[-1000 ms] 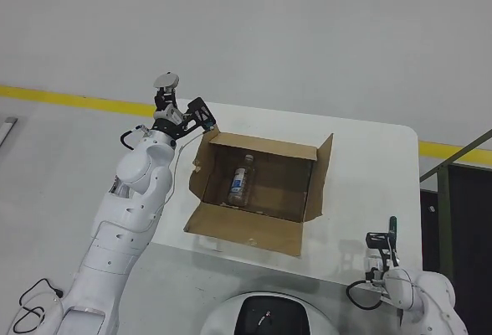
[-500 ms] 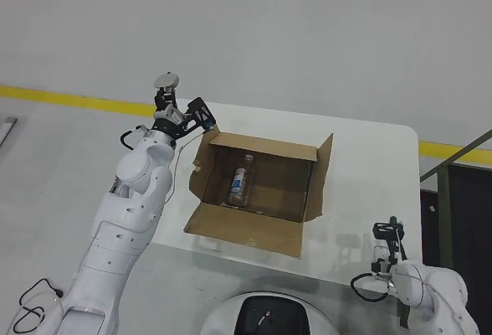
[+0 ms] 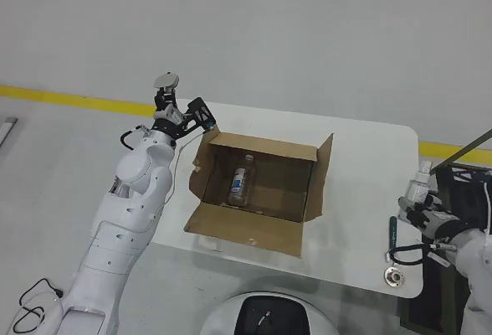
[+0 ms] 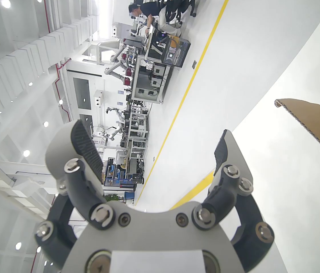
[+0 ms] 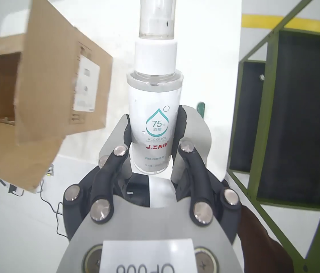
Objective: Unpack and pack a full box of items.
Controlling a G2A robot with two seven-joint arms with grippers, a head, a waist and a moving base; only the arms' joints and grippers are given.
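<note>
Right wrist view: bottle clamped in right gripper; packing step judged in hand; carriage over box is called for; left gripper spread wide, empty.

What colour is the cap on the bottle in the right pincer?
Clear cap above a white collar; best in the right wrist view.

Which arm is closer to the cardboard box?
Left. The left arm ends beside a far corner of the cardboard box; the right arm is apart, at the table edge, holding a spray bottle.
</note>
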